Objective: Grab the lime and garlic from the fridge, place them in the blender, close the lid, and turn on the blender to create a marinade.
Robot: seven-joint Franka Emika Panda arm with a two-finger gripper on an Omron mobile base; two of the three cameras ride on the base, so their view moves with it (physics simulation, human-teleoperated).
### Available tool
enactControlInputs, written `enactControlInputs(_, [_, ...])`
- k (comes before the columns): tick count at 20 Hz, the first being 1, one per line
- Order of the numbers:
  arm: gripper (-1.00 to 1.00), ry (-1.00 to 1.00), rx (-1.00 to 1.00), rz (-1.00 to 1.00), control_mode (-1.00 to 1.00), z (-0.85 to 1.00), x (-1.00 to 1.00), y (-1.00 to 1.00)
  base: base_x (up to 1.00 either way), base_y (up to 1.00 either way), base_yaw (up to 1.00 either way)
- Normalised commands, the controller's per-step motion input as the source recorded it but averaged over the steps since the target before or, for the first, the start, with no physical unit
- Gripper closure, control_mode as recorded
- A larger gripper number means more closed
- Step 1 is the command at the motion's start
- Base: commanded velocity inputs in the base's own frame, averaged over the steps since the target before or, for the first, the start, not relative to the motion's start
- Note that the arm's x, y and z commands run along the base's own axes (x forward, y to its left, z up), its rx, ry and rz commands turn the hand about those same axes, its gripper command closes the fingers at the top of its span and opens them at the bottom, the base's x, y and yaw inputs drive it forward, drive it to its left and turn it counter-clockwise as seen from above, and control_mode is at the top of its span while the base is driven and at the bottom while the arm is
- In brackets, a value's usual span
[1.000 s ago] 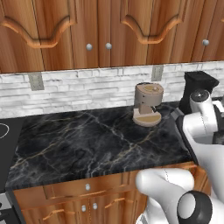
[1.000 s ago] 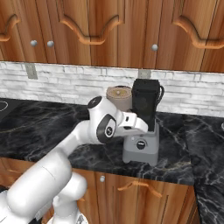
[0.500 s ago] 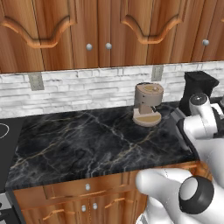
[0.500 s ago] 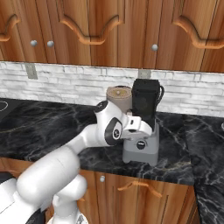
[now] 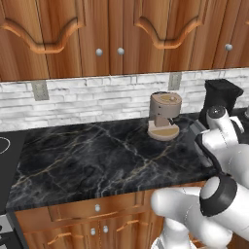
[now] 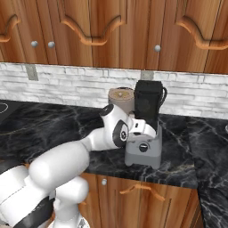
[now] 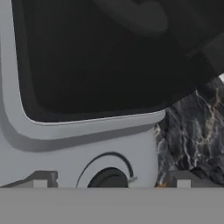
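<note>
In the left base view, the blender (image 5: 221,97) stands at the far right of the dark marble counter (image 5: 97,155), right of the tan coffee machine (image 5: 164,115), and our white arm rises in front of it and hides its base. To the left the counter runs bare toward the stovetop edge, so any withdrawal has open room that way. In the right base view our hand (image 6: 143,129) sits against the upper front of the blender's grey base (image 6: 143,153), just above the round black knob (image 6: 143,148), with the black jar (image 6: 148,103) rising directly behind it and the coffee machine close on the jar's left. We judge the step in hand to be turning the blender on, so we should lower the hand slightly, centre it on the knob, and close only when both tips flank it, then twist without pushing the base back toward the brick wall. The base sits near the front edge of the counter, with free counter to its right. In the hand view the knob (image 7: 109,179) lies low and centred between our two finger tips (image 7: 40,183), which stand wide apart and hold nothing; the jar fills the top, and marble shows at the right.
</note>
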Motion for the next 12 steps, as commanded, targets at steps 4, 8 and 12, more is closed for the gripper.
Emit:
enactControlInputs(4, [-1.00,0.00,0.00,0.00,-1.00,-0.26,0.29,-0.03,0.00,0.00,0.00])
enactControlInputs(8, [-1.00,0.00,0.00,0.00,-1.00,-0.05,0.29,-0.13,0.00,0.00,0.00])
enactControlInputs(12, [-1.00,-0.01,0.00,0.00,-1.00,-0.22,0.23,-0.08,0.00,0.00,0.00])
